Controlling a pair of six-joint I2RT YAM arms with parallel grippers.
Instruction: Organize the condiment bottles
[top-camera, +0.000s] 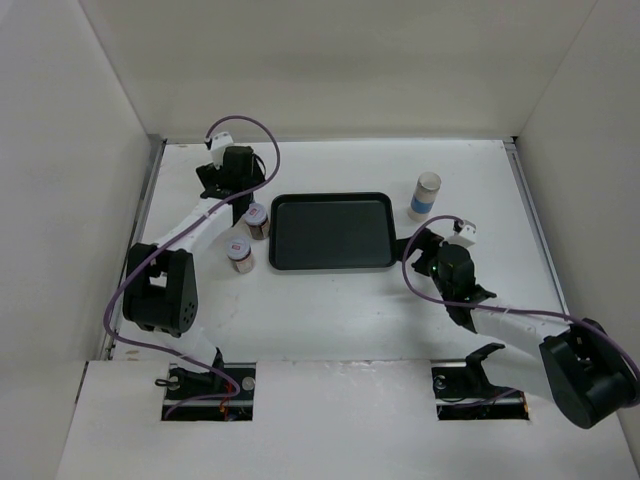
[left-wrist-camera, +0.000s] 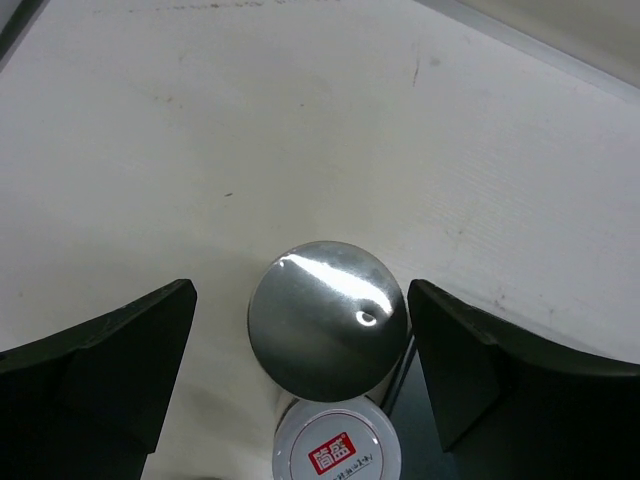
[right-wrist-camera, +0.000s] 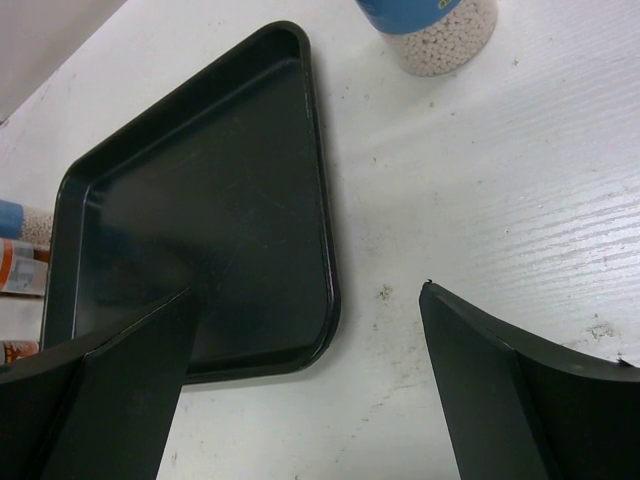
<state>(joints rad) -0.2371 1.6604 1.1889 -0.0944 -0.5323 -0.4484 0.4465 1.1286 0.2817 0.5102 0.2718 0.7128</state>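
Standing upright on white tabletop (top-camera: 330, 310): tall whitish granule-filled bottle with blue label band (top-camera: 424, 196), right of black rectangular tray (top-camera: 330, 232); short dark-brown white-capped bottle (top-camera: 257, 221) just left of tray, second dark-brown bottle (top-camera: 240, 256) beside it; silver-lidded bottle (left-wrist-camera: 328, 320) between wide-spread, non-touching fingers of left gripper (left-wrist-camera: 300, 295). Right gripper (right-wrist-camera: 308, 292) wide, empty.

Left gripper (left-wrist-camera: 300, 292): jaws stand apart around the silver-topped bottle (left-wrist-camera: 328, 320), a strip of bare counter (left-wrist-camera: 300, 120) shows on the left flank only and the counter beyond is open, but a white-capped bottle (left-wrist-camera: 338, 452) just beside it obstructs the camera side. A second short bottle (top-camera: 240, 256) narrows the lane along the left edge of the tray (top-camera: 330, 230). Right gripper (right-wrist-camera: 308, 292): jaws apart over the tray's corner and bare counter, with the blue-banded bottle (right-wrist-camera: 430, 25) well ahead and open counter between.
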